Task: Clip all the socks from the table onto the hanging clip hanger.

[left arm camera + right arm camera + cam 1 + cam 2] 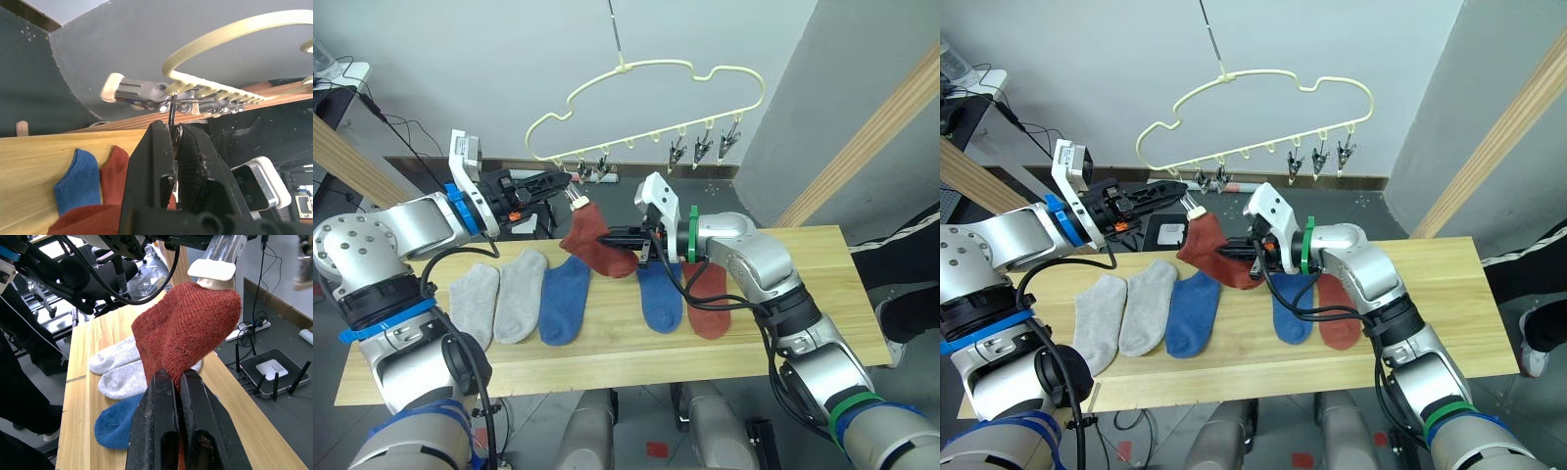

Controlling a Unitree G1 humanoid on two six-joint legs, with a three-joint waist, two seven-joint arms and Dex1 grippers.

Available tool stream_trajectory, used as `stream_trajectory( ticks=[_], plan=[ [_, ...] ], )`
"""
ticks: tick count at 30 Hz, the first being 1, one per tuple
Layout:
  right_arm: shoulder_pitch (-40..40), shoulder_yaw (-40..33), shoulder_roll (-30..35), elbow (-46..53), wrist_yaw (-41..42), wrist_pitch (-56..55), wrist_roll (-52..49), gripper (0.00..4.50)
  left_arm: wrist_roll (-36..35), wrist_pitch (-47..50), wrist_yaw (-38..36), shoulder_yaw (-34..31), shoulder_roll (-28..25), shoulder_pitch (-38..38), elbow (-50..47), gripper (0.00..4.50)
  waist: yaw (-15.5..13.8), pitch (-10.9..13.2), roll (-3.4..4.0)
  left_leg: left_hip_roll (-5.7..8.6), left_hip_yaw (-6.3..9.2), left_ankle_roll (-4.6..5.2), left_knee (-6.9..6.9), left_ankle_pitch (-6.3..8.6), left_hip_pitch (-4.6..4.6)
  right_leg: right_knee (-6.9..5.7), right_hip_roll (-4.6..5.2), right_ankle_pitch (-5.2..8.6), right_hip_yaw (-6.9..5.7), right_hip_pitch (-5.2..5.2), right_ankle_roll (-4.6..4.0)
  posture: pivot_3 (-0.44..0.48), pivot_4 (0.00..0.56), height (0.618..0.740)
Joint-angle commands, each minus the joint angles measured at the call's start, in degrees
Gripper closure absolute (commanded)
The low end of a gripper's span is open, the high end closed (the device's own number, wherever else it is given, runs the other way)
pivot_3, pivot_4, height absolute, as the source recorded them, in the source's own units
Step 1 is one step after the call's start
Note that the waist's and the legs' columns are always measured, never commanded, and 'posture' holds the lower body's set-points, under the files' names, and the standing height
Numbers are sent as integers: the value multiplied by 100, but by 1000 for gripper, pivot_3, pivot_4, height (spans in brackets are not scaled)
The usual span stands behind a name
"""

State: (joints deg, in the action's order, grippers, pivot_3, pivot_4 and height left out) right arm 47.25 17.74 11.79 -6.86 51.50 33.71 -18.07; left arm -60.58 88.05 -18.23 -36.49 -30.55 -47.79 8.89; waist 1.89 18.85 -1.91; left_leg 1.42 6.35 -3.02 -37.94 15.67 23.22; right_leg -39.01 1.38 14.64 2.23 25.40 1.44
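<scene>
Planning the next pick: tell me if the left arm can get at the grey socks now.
Probably not yet: the left gripper is shut on a clip biting the raised red sock. The grey socks lie uncovered on its side.

Both arms are silver-grey metal segments with black cables looping alongside; the left gripper point(556, 182) and right gripper point(610, 236) have black fingers; blue bands ring the left arm, green bands the right

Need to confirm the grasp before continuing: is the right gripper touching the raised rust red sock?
Touching. The right wrist view shows the right gripper shut on the rust red sock, knit pinched between its fingers.
</scene>
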Motion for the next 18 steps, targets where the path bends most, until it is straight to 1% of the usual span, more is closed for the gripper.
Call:
stream_trajectory(
  ticks=[1, 10, 18],
  plan=[
    [119, -120, -49, 169, -27, -86, -5, 4475, -164, -37, -51, -78, -21, -22, -130, 4411, 1, 0, 0, 0, 0, 0, 0, 0, 0, 0, 0, 0, 0, 0, 0, 16, 339, 740],
    [-93, -92, 38, 731, 186, 133, -247, 4475, -147, -56, -79, -57, -44, 11, -146, 4411, 3, 0, 0, 0, 1, 0, 1, 0, 0, 0, 0, 0, -1, 0, 0, 16, 343, 740],
    [-11, -44, -52, 531, 81, -14, -49, 4475, -164, -35, -55, -84, -32, -5, -142, 4411, 3, 0, 0, 0, 0, 0, 0, 0, 0, -1, 0, 0, 0, 0, 0, 14, 343, 740]
  ],
)
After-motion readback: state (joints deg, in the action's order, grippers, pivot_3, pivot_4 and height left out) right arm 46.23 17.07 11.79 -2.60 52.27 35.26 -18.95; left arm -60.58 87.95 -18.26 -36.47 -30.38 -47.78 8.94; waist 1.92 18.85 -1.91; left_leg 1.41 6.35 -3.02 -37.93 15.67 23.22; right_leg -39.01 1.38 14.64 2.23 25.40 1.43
